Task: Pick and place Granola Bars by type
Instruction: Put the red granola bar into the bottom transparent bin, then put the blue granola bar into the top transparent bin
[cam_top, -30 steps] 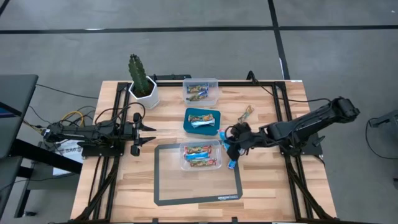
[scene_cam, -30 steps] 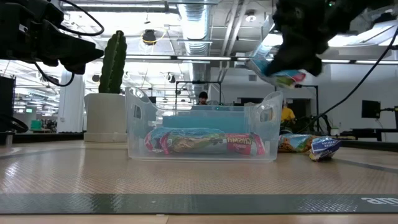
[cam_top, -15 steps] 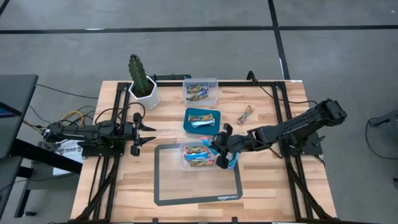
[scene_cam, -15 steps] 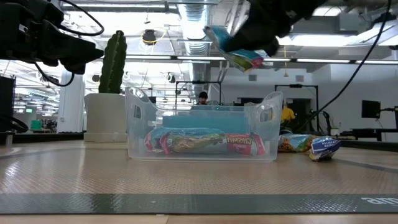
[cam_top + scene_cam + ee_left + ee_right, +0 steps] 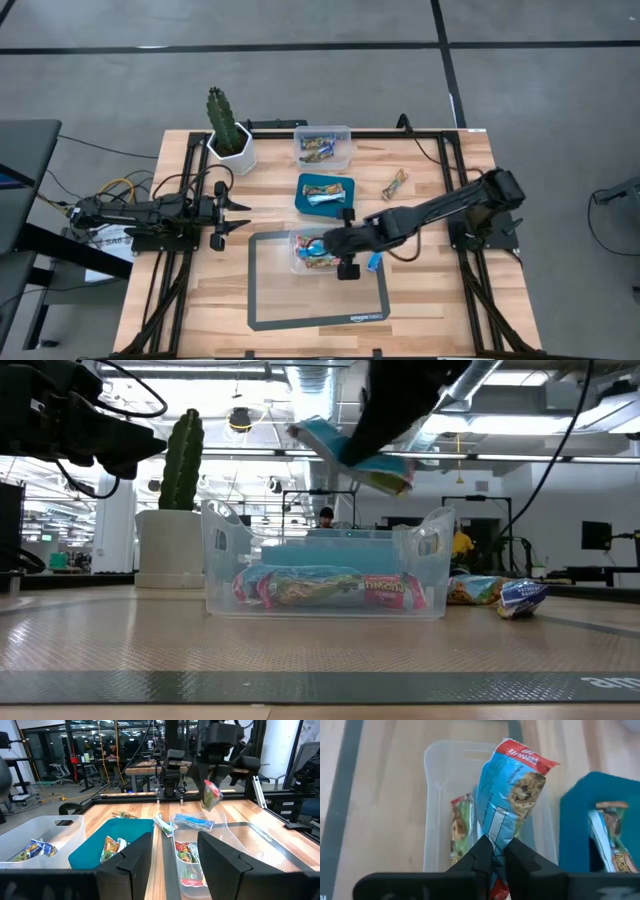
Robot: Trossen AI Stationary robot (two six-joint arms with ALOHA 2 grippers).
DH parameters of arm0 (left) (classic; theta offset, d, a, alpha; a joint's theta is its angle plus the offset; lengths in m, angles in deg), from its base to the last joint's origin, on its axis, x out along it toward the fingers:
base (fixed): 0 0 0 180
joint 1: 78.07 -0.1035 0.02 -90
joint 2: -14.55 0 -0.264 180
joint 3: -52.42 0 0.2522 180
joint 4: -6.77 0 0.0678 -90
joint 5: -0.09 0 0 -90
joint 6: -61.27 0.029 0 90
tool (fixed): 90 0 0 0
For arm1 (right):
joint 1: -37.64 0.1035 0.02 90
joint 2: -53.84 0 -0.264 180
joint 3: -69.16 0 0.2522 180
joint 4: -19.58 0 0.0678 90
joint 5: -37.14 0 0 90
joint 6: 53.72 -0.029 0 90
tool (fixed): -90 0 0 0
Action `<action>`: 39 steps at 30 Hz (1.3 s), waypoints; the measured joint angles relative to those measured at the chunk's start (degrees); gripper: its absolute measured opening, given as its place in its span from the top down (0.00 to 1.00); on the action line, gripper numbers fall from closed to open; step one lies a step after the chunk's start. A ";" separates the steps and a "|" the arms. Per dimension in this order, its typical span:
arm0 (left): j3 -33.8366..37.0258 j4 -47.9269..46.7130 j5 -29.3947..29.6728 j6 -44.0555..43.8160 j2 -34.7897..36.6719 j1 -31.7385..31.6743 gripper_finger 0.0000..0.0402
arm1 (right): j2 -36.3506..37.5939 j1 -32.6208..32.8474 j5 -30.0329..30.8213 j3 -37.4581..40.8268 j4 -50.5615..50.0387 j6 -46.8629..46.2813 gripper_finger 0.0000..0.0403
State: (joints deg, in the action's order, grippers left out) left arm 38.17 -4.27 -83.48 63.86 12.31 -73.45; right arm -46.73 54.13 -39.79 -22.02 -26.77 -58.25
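Note:
My right gripper (image 5: 330, 243) is shut on a blue granola bar (image 5: 512, 790) and hovers over the clear bin (image 5: 322, 250) on the grey mat. That bin holds several tan and red-green bars (image 5: 320, 588). The bar also shows in the low view (image 5: 350, 448), well above the bin's rim. A teal bin (image 5: 326, 193) with bars stands just beyond, and a second clear bin (image 5: 323, 146) sits near the far edge. My left gripper (image 5: 243, 215) waits open at the table's left side. My right gripper pinches the blue bar by one end (image 5: 492, 837) between its two fingers (image 5: 482, 852). The arm reaches in from the table's right. The bar is lifted clear, sticks out past the fingertips and tilts over the clear bin.
A loose tan bar (image 5: 396, 183) lies on the wood to the right of the teal bin. Another blue bar (image 5: 375, 262) lies on the mat's right edge. A potted cactus (image 5: 228, 130) stands at the far left. Black frame rails (image 5: 455, 160) run along both sides.
My right gripper has carried the blue bar toward the table's left, from beside the clear bin's right side to over the bin. It has stayed shut on the bar, which has kept high above the rim.

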 joint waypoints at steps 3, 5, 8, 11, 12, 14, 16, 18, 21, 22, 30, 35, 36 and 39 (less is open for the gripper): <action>0.02 0.00 0.02 0.00 0.00 0.00 0.62 | -3.36 -0.10 -0.27 -4.03 -5.31 0.76 0.94; 0.01 0.00 0.01 0.00 0.00 -0.02 0.62 | -5.83 -0.24 -0.29 -6.67 -8.46 1.68 0.94; 0.01 0.00 0.01 -0.01 -0.05 0.00 0.62 | -9.00 -0.50 -0.38 -9.42 -12.86 3.20 0.93; 0.01 0.01 0.00 0.00 -0.07 -0.01 0.62 | -11.87 -0.61 -0.94 -12.00 -14.42 4.78 0.93; 0.02 0.02 0.04 0.00 -0.27 0.00 0.62 | -12.55 -0.61 -0.96 -12.49 -15.79 5.05 0.93; 0.00 0.04 -0.02 0.00 -0.39 0.00 0.62 | -14.36 -0.80 -1.07 -13.77 -15.51 5.80 0.93; 0.02 0.02 0.04 0.00 -0.74 0.00 0.62 | -15.16 -0.87 -1.20 -14.04 -17.33 6.44 0.93; 0.01 0.02 -0.04 0.00 -0.84 -0.01 0.62 | -15.18 -0.87 -1.21 -14.26 -16.77 6.62 0.92; 0.02 0.02 0.00 0.00 -0.84 0.00 0.62 | -15.07 -0.87 -1.14 -14.33 -16.91 6.66 0.91; 0.02 0.00 0.02 0.00 -0.92 -0.02 0.62 | -15.07 -0.87 -1.16 -14.27 -16.95 6.62 0.91; 0.00 0.00 0.05 0.00 -0.87 -0.01 0.62 | -15.07 -0.87 -1.07 -14.25 -17.04 6.57 0.83; 0.00 0.00 0.06 0.00 -0.87 0.00 0.62 | -15.07 -0.87 -0.70 -14.24 -16.26 6.51 0.76; 0.02 0.00 0.06 0.00 -0.87 -0.02 0.62 | -15.07 -0.87 -0.69 -14.24 -15.94 6.28 0.74; 0.00 0.00 0.06 0.00 -0.87 -0.02 0.62 | -14.73 -0.91 -0.65 -14.22 -15.38 4.64 0.70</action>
State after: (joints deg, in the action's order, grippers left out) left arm 38.17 -4.27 -83.41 63.86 11.44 -73.47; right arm -61.46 53.22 -40.44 -36.24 -42.15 -53.61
